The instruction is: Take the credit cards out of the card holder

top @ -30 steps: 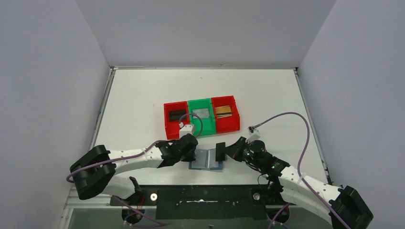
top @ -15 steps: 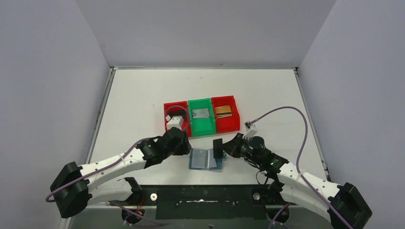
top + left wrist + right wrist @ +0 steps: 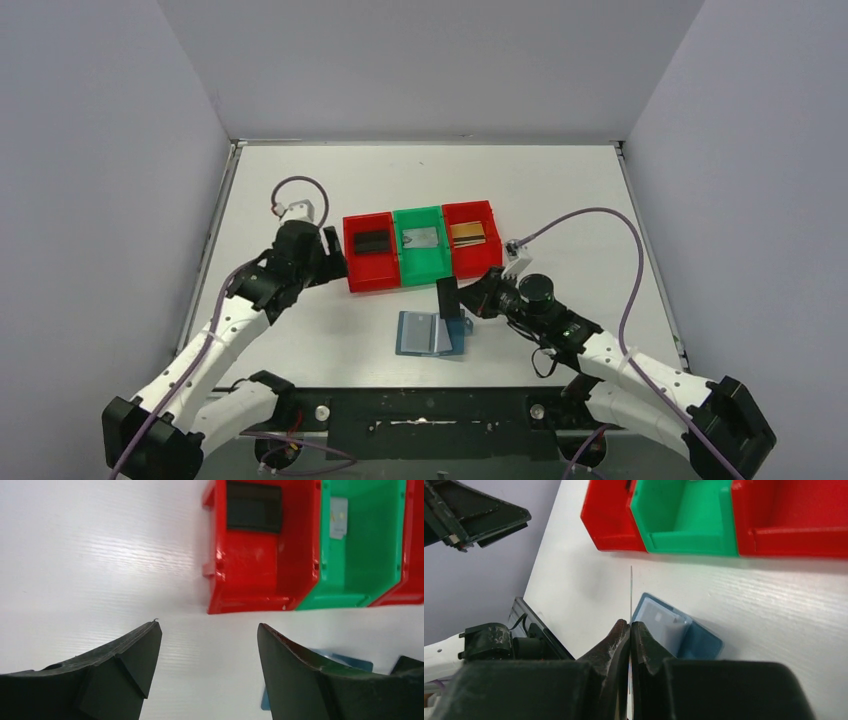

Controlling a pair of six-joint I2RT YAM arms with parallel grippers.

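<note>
The card holder point(image 3: 428, 333) lies open on the table near the front edge, its light blue inside up; the right wrist view shows it as the card holder point(image 3: 674, 630) just under my fingers. My right gripper point(image 3: 462, 305) is shut on a dark credit card point(image 3: 447, 296) held upright above the holder's right half. In the right wrist view that card point(image 3: 631, 592) is only a thin edge rising from the right gripper point(image 3: 629, 624). My left gripper point(image 3: 330, 246) is open and empty left of the bins, and the left gripper point(image 3: 207, 627) faces bare table.
Three bins stand in a row behind the holder. The left red bin point(image 3: 352, 262) has a black card point(image 3: 371, 240), the green bin point(image 3: 422, 268) a silver card point(image 3: 422, 237), the right red bin point(image 3: 478, 262) a gold card point(image 3: 468, 233).
My left arm swung away from the holder to the left of the bins and its jaws opened. My right gripper rose slightly with the card upright in it.
</note>
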